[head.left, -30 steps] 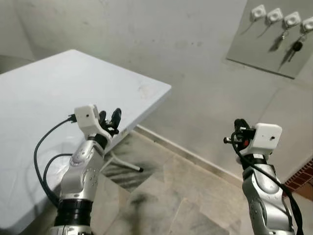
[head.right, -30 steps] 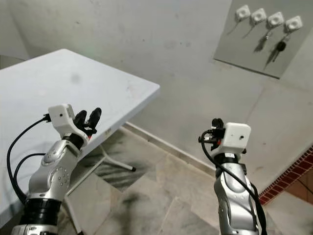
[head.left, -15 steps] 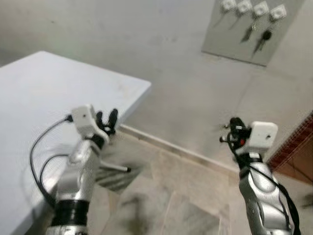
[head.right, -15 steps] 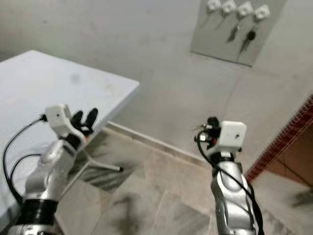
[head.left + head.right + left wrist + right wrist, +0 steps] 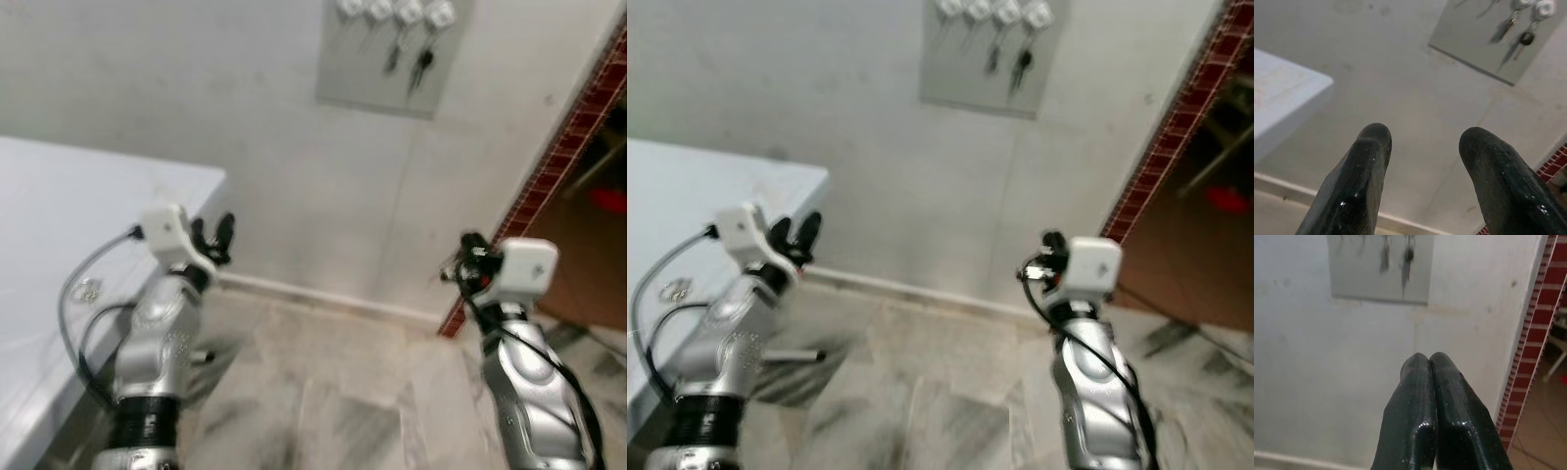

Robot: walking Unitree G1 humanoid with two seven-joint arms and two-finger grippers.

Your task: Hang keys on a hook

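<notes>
Left eye view has a grey board (image 5: 395, 54) high on the wall, with white hooks (image 5: 395, 11) along its top and two sets of keys (image 5: 409, 61) already hanging from them. Well below the board and to its left, the left gripper (image 5: 214, 238) is up in the air with its fingers (image 5: 1367, 161) spread apart, next to the white tabletop (image 5: 59, 225). A small key ring (image 5: 87, 289) lies on that tabletop. Below and right of the board, the right gripper (image 5: 468, 262) has its fingers (image 5: 1422, 396) pressed together; can't tell if anything's pinched between them.
</notes>
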